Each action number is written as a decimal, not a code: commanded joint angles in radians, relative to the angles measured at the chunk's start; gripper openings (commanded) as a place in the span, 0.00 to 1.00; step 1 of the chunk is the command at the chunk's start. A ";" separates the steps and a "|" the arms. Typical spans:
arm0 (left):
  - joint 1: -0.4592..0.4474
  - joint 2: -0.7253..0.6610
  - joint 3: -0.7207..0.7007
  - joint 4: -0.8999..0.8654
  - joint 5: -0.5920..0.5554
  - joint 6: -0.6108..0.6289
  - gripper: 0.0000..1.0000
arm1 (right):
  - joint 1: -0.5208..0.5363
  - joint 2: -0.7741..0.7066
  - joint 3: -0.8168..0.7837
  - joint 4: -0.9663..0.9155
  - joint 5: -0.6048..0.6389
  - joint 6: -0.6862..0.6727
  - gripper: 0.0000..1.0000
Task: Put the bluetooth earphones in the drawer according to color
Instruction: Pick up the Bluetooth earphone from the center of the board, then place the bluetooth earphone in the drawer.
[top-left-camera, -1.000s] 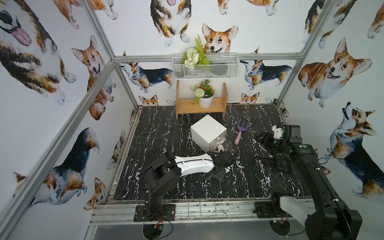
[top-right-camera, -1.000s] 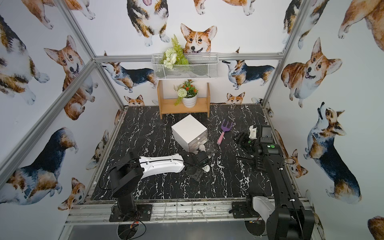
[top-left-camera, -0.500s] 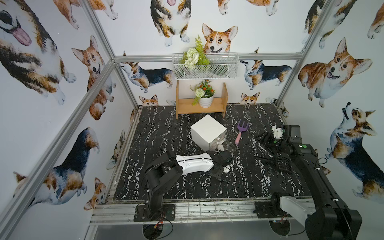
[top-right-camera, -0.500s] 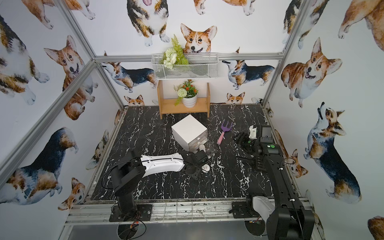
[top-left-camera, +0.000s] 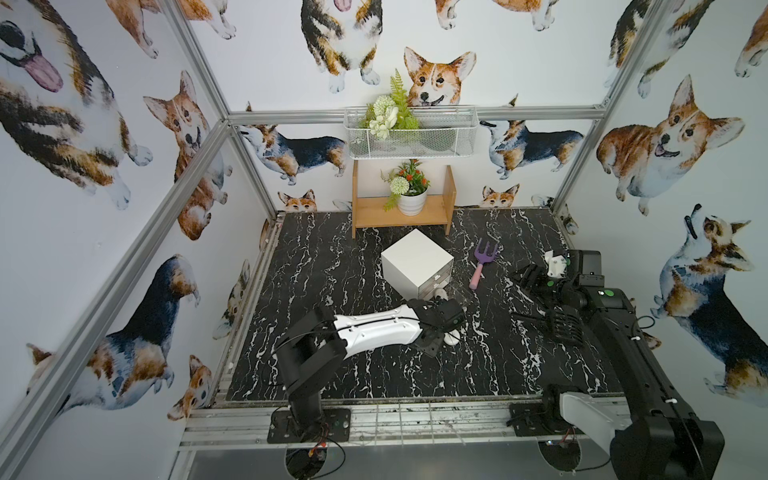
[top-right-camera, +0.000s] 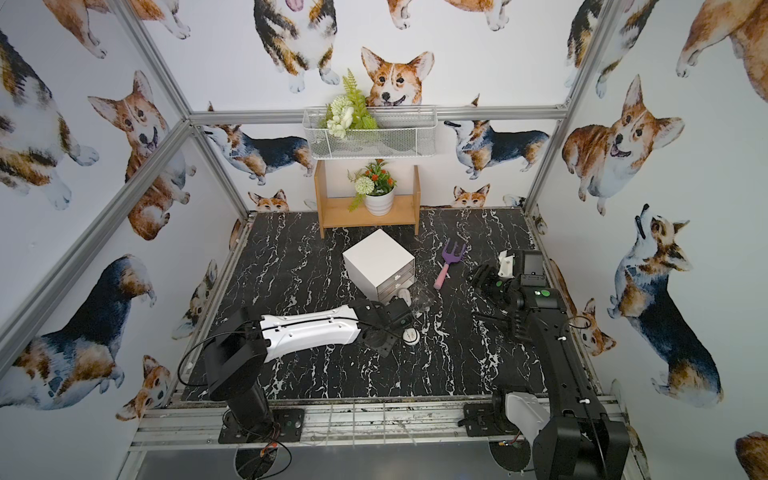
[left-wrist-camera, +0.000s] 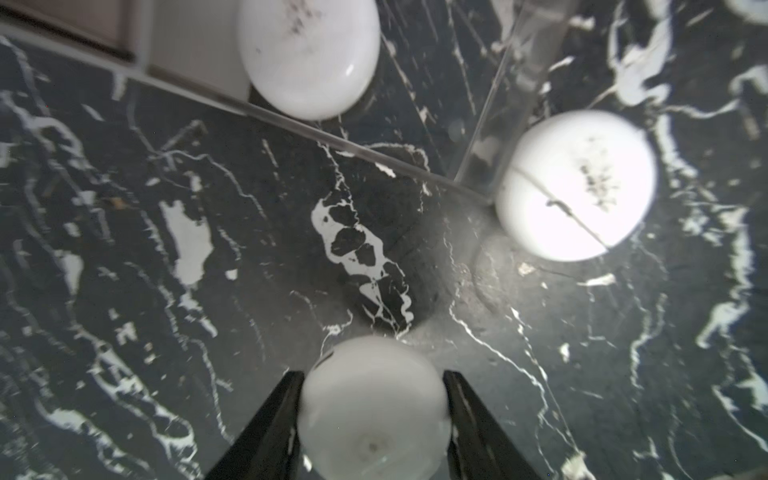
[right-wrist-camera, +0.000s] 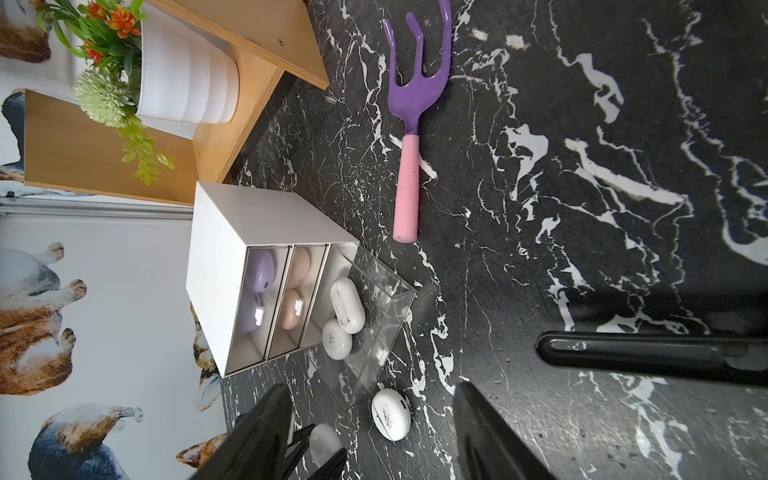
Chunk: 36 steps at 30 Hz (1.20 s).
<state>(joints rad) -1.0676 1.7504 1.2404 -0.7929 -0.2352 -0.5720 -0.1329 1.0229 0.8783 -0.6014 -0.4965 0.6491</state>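
Note:
My left gripper (left-wrist-camera: 372, 376) is shut on a white earphone case (left-wrist-camera: 372, 411), both fingers pressed against its sides, just in front of the drawer cabinet (top-left-camera: 415, 262). In both top views the wrist hides that case. A second white case (top-right-camera: 411, 336) lies loose on the table next to the gripper. The bottom drawer is pulled out; its clear tray (right-wrist-camera: 388, 305) holds two white cases (right-wrist-camera: 347, 305). The two closed drawers show lilac cases (right-wrist-camera: 259, 268) and pink cases (right-wrist-camera: 299, 266). My right gripper (right-wrist-camera: 370, 388) is open and empty, off to the right (top-left-camera: 528, 276).
A purple-and-pink toy fork (top-left-camera: 482, 262) lies right of the cabinet. A wooden shelf (top-left-camera: 401, 218) with a potted plant (top-left-camera: 411, 195) stands against the back wall, below a wire basket (top-left-camera: 411, 137). Metal frame rails border the black marble table.
My left gripper's fingers have closed in on the white case, and the wrist has shifted slightly left. The right arm has not moved.

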 joint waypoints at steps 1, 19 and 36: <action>-0.008 -0.037 0.073 -0.143 -0.103 -0.011 0.47 | -0.001 -0.006 -0.004 0.014 -0.002 -0.004 0.67; 0.051 0.479 0.882 -0.258 -0.075 0.254 0.49 | -0.003 -0.023 0.013 -0.017 0.010 -0.023 0.67; 0.089 0.648 0.988 -0.271 -0.098 0.312 0.49 | -0.002 0.005 0.003 0.011 0.006 -0.014 0.67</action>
<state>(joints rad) -0.9836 2.3775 2.2074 -1.0531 -0.3099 -0.2787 -0.1337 1.0264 0.8814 -0.6048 -0.4957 0.6434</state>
